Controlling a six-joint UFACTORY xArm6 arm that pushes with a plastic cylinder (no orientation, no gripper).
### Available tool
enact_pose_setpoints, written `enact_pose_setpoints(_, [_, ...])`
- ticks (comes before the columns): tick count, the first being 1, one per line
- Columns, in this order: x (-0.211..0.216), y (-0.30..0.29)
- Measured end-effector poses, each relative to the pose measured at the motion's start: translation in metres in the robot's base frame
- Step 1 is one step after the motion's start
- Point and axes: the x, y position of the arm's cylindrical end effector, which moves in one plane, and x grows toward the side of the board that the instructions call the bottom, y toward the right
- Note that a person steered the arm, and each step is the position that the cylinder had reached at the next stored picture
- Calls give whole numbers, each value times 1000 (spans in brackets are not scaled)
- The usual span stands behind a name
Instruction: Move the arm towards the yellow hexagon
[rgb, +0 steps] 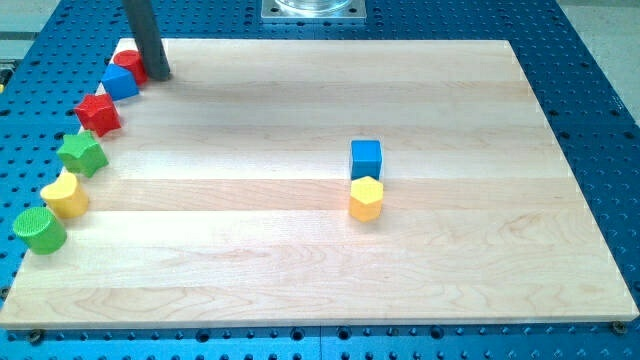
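Note:
The yellow hexagon (366, 198) lies on the wooden board a little right of centre, touching a blue cube (366, 159) just above it. My tip (160, 73) is at the board's top left, far from the hexagon. It stands right beside a red cylinder (130, 64) and a blue block (120, 82).
A line of blocks runs down the board's left edge: a red star (99, 113), a green star (82, 153), a yellow block (65, 196) and a green cylinder (39, 230). The wooden board (480, 280) lies on a blue perforated table (600, 110).

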Motion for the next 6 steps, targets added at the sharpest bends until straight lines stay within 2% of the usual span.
enact_pose_setpoints(1, [-4, -6])
enact_pose_setpoints(2, [-6, 51])
enact_pose_setpoints(3, [49, 196])
enact_pose_setpoints(4, [81, 331])
enact_pose_setpoints(5, [116, 425])
enact_pose_setpoints(6, [197, 405])
